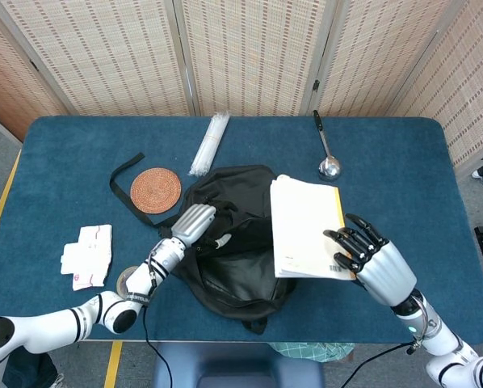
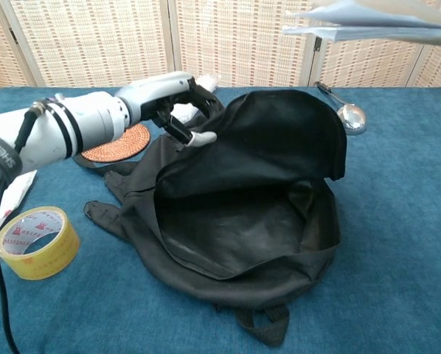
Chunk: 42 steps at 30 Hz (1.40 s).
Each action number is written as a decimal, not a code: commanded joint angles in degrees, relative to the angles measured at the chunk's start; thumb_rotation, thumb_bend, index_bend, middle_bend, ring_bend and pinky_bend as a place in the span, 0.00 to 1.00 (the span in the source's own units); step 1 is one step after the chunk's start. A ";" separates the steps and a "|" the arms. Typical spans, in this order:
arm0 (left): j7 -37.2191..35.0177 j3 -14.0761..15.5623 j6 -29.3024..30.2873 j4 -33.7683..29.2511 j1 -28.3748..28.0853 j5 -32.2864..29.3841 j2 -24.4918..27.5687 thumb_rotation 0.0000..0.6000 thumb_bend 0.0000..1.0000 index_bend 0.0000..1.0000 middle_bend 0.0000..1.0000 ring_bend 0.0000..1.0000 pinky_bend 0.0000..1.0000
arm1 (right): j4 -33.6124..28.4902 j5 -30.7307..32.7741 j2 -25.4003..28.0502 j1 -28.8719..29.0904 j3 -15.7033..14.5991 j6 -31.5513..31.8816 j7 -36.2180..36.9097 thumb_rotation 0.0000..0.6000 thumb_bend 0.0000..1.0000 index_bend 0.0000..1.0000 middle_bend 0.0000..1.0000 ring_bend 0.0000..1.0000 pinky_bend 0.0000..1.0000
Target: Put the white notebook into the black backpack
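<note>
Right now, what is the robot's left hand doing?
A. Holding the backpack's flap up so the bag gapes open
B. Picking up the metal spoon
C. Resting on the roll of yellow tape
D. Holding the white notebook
A: the left hand grips the edge of the black backpack and lifts its flap, leaving the inside open, while the right hand holds the white notebook above it.

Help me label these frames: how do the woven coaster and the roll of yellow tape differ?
The woven coaster is a flat, reddish-brown solid disc; the roll of yellow tape is a thicker pale-yellow ring with an open centre and red print. The coaster lies farther back, beside the black backpack; the tape sits near the table's front edge. Both are round and lie on the blue table, untouched.
</note>
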 commanded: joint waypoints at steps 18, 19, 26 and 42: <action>0.92 -2.98 -3.71 5.89 -4.61 -5.00 0.63 1.00 0.47 0.59 0.30 0.25 0.00 | -2.45 -10.15 -1.94 2.50 -8.47 -8.85 6.75 1.00 0.53 0.81 0.41 0.43 0.33; 1.01 -2.93 -3.72 5.86 -4.68 -5.09 0.70 1.00 0.47 0.59 0.30 0.24 0.00 | -1.72 -10.04 -2.53 2.90 -8.58 -9.84 7.25 1.00 0.53 0.81 0.41 0.43 0.33; 1.14 -3.09 -3.53 5.68 -4.93 -6.06 0.87 1.00 0.47 0.58 0.30 0.24 0.00 | 3.86 -8.58 -6.67 5.46 -8.78 -15.79 9.78 1.00 0.53 0.81 0.42 0.44 0.33; 1.19 -2.65 -2.55 3.21 -4.30 -6.72 2.58 1.00 0.47 0.58 0.30 0.24 0.00 | 25.70 -5.32 -20.42 11.44 -6.28 -21.23 9.66 1.00 0.53 0.81 0.42 0.44 0.34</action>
